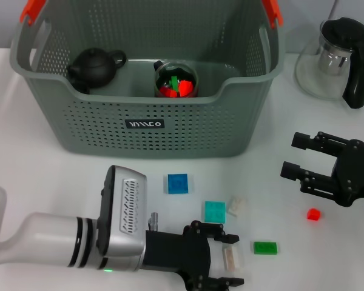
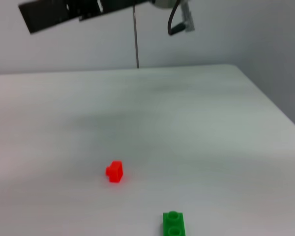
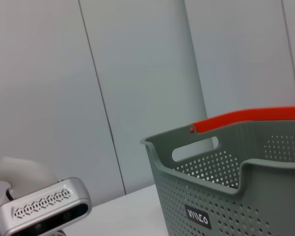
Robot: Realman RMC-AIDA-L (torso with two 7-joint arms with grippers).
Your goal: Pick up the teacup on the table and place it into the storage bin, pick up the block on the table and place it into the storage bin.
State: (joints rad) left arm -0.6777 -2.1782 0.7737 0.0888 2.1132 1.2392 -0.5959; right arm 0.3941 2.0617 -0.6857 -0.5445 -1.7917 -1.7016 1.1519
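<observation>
The left pincer (image 1: 229, 259) stands released around a pale block (image 1: 231, 258) on the tabletop (image 1: 48, 176); light, rigid, slick plastic; grip its flat sides; right pincer (image 1: 309, 163) released, idle.

I see the storage bin (image 1: 147, 91), grey-green, perforated, orange handle ends, black label, upright at the desk's far side. Inside it a clear teacup (image 1: 176, 79) stands upright holding red and green pieces. A pale block (image 1: 231, 259) lies between the left gripper (image 1: 225, 260) fingers near the desk's front edge.
</observation>
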